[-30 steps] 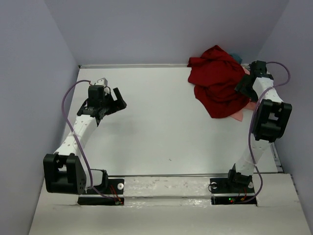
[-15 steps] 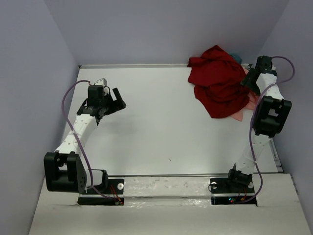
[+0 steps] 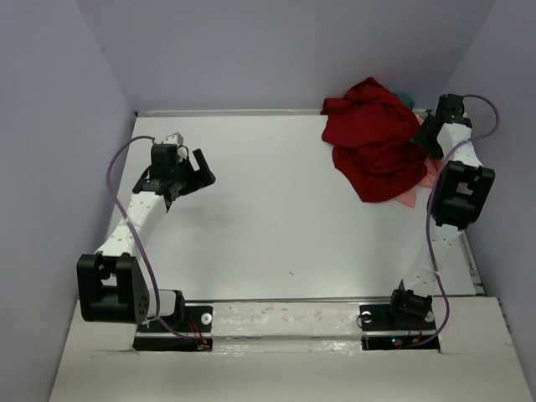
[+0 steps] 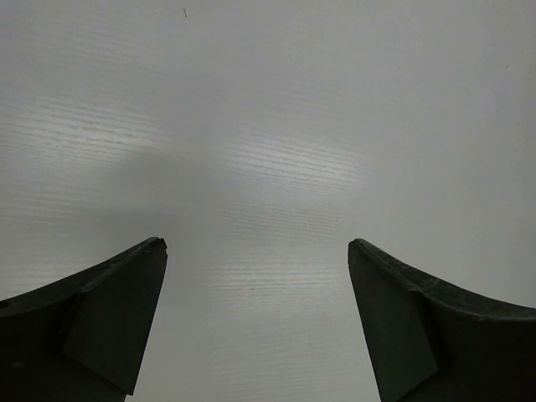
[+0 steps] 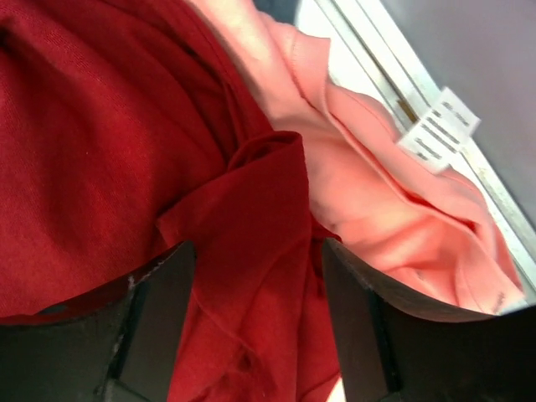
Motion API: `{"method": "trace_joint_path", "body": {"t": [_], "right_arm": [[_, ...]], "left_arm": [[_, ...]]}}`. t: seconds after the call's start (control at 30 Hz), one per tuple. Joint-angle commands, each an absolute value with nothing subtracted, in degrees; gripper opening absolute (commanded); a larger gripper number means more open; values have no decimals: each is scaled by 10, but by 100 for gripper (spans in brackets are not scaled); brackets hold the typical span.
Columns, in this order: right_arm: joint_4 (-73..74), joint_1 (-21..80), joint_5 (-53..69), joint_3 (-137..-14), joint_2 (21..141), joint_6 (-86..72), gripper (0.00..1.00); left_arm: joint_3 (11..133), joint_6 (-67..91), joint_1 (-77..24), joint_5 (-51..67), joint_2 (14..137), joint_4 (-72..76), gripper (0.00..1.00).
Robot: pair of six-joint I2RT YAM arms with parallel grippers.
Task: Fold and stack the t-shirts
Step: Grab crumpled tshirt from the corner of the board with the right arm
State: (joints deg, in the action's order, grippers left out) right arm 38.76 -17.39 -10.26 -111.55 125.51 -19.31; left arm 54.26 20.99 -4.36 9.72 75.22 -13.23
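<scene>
right claw [image 5: 253,251] — agape, red t-shirt [image 5: 84,126] between

Dark red shirt [image 3: 373,155], upper right of the overhead view: soft cloth, fully matt, not a hint of shine. Up close in the right wrist view, its fine knit texture shows across the left half of the frame. Next to it is the pink shirt [image 5: 394,201], the same soft matt cloth and a touch smoother-looking. A white tag [image 5: 438,130] sits at the upper right, flat and printed; paper or woven, can't tell. The right gripper [image 5: 255,247] along the bottom edge looks like dark matt plastic, scuffed pale on one corner. Over to the left wrist view: the left gripper [image 4: 255,247] has the same dark, dull finish. The worktop [image 4: 276,100] is white and smooth, faintly ribbed with fine lines, with a soft sheen mid-frame.
</scene>
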Motion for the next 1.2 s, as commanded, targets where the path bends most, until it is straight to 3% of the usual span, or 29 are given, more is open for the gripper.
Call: {"method": "trace_joint_path", "body": {"t": [0.0, 0.63, 0.7, 0.73, 0.87, 1.03, 1.17], "right_arm": [[372, -171, -83, -1148, 1268, -195, 69], [363, -171, -40, -1137, 1239, -194, 70], [362, -171, -39, -1134, 1241, -194, 54], [363, -171, -37, -1132, 1243, -196, 38], [364, -171, -26, -1129, 1249, -206, 0], [370, -148, 32, -1115, 1222, -218, 0], [438, -63, 84, -1125, 1189, -221, 0]], "left_arm": [[564, 199, -39, 106, 753, -127, 99], [580, 207, -38, 118, 774, -116, 99], [582, 207, -37, 119, 776, -115, 99], [583, 207, -38, 119, 778, -114, 99], [583, 205, -38, 120, 780, -116, 99], [580, 205, -38, 125, 781, -113, 99], [576, 202, -38, 134, 783, -105, 99]]}}
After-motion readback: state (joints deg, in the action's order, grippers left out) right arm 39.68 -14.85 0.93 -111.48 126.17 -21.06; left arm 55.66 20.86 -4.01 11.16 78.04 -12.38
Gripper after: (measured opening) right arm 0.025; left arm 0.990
